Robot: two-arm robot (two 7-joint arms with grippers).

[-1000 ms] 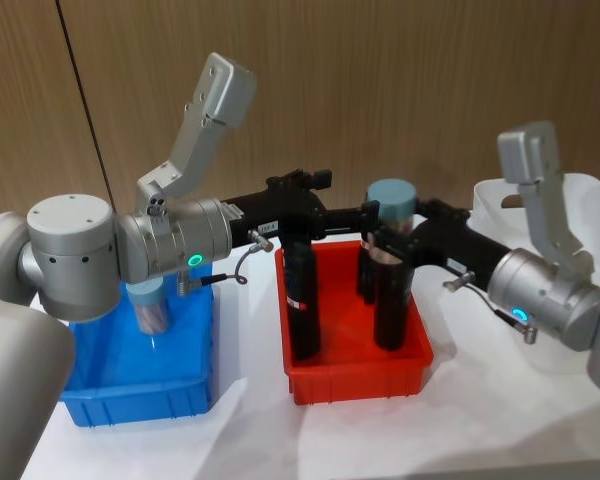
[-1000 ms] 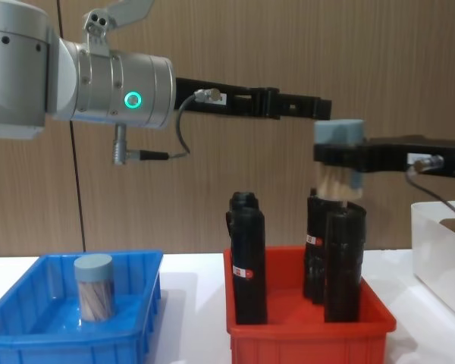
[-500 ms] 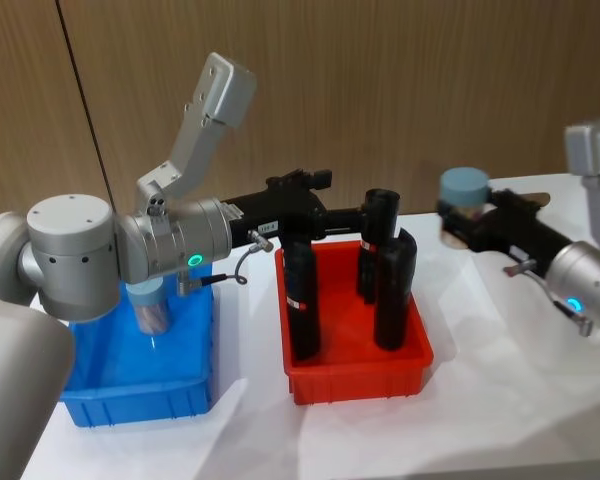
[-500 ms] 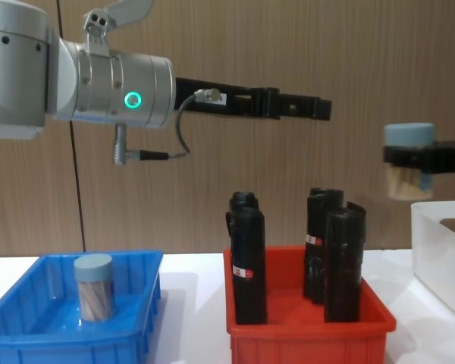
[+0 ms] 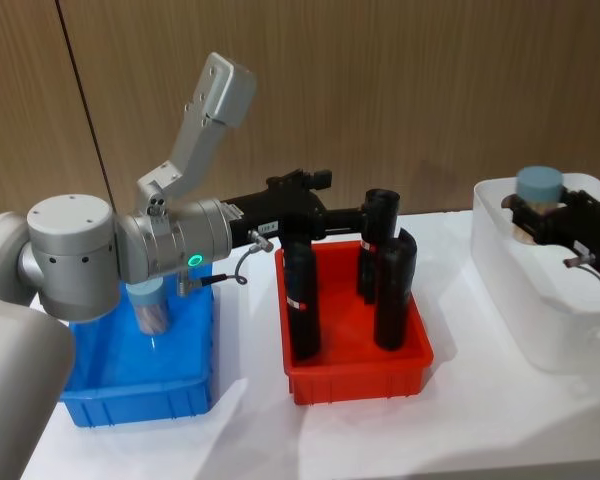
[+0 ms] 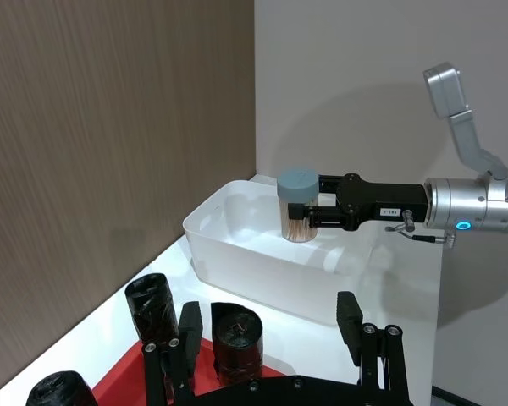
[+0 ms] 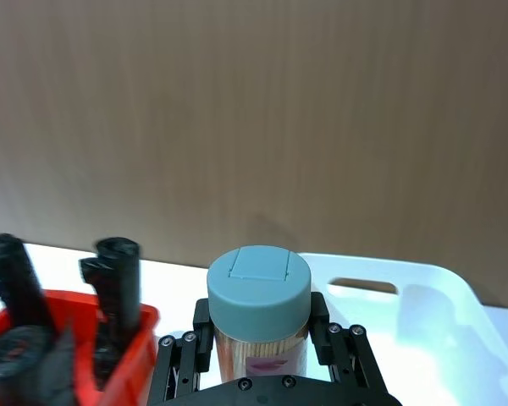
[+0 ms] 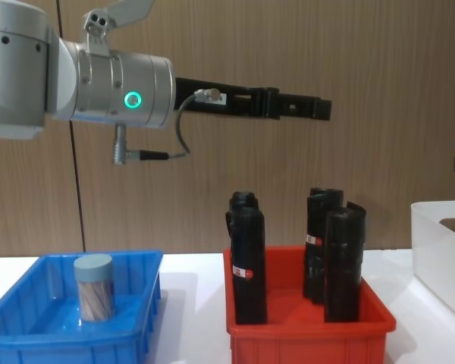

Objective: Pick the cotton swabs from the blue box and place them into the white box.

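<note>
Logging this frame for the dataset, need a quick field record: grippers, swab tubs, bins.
right gripper: shut on the held swab tub, upright, over the white box
left gripper: open, empty, raised above the red bin
other swab tub: standing upright in the blue box
red bin: black rolls standing upright; sits between the blue box and the white box

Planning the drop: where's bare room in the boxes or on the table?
Free: the white box floor, under the right gripper shut on a cotton swab tub; the blue box floor in front of its lone tub; table strips either side of the red bin. Crowded: the red bin, upright black rolls, left gripper open above them.
</note>
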